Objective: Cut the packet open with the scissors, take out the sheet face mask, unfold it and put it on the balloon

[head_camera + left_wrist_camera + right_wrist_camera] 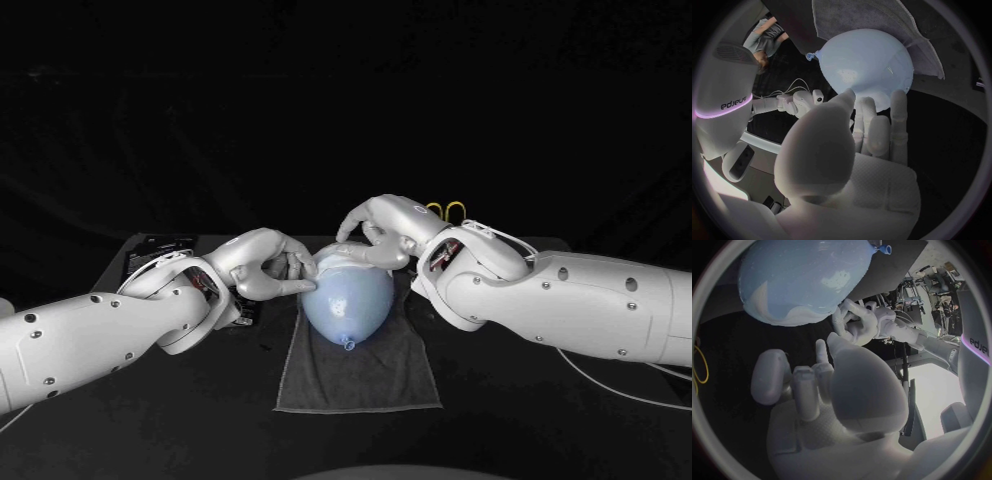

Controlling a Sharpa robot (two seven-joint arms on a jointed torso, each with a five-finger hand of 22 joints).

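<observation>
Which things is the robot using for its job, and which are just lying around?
Job: balloon, sheet face mask on it, left hand and right hand at the balloon, yellow loops, likely the scissors.
Lying about: grey towel under the balloon, dark thing by the left arm.

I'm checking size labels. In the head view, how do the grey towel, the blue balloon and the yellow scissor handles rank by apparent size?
Largest to smallest:
1. grey towel
2. blue balloon
3. yellow scissor handles, farther back and partly hidden
</observation>
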